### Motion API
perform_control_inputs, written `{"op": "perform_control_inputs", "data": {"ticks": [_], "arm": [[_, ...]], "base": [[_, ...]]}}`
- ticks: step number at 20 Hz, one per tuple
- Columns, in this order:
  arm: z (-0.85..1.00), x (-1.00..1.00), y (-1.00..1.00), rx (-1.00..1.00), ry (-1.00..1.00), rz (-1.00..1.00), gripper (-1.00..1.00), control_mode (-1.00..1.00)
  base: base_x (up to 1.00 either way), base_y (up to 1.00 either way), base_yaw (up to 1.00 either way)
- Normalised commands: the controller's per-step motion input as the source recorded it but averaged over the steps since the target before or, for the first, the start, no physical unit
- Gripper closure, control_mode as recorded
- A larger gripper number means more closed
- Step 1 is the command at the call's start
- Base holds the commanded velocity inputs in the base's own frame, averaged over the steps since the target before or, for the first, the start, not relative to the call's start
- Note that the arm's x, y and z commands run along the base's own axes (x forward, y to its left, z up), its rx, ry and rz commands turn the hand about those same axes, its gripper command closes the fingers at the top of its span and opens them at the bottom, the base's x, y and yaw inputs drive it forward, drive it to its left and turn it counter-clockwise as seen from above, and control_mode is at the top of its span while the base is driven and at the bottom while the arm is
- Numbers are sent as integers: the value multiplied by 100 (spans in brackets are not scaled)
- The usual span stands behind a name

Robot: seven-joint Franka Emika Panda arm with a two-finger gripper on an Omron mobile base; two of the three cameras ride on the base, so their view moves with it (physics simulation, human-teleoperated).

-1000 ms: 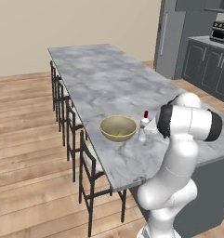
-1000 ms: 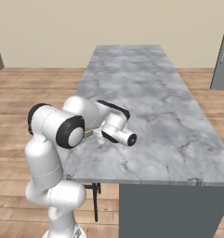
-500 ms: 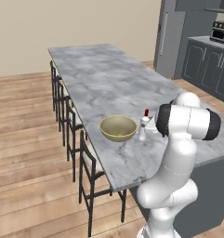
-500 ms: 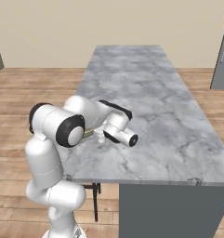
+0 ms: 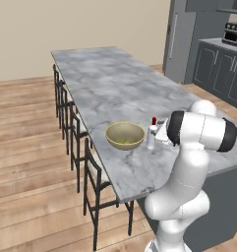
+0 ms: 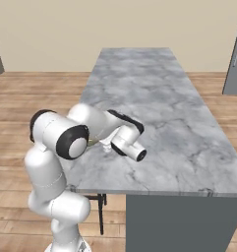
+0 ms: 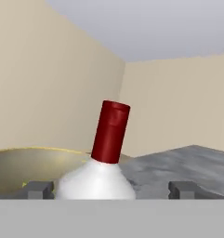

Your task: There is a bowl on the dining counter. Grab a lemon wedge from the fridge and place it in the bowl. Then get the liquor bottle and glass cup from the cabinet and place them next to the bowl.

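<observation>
— Item one, the surface (image 5: pixel 115 83)?
— Long island, grey marbled stone top, dark grey base. Black stools (image 5: pixel 75 142) line its far-left side over a wooden floor.

— Item two, the bowl (image 5: pixel 125 136)?
— Wide, shallow, dull yellow-olive, standing near the island's near end. A small pale-green piece lies inside; I cannot say for certain what it is.

— Item three, the liquor bottle (image 5: pixel 152 135)?
— Whitish body, narrow neck, red cap. Upright on the stone, just beside the bowl on the arm's side. In the hand view it sits between the two dark finger tips (image 7: pixel 39 189), tilted in that view, with the bowl's rim behind it.

— Item four, the gripper (image 7: pixel 110 189)?
— Jaws spread wide, one tip on each side of the bottle's shoulder with clear gaps showing. Released, nothing grasped. From the base views the hand itself is mostly hidden behind the white arm (image 6: pixel 90 130).

— Item five, the fridge (image 5: pixel 181 39)?
— Tall, grey, at the far right beyond the island. Beside it, dark base cabinets with a toaster oven (image 5: pixel 234 33) on top.

— The glass cup?
— Something pale sits just behind the bottle, by the arm; too hidden to tell.
</observation>
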Motion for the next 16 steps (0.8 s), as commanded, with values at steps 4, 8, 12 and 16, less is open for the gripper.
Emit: {"op": "perform_control_inputs", "data": {"ticks": [4,8,12,16], "arm": [[80,-38,0,0,-26,0,-100,-100],[99,-55,0,0,-28,5,-100,-100],[100,-69,0,0,-24,8,-100,-100],[100,-67,8,-3,-8,4,-100,-100]], "base": [[0,0,0],[0,0,0],[0,0,0],[0,0,0]]}}
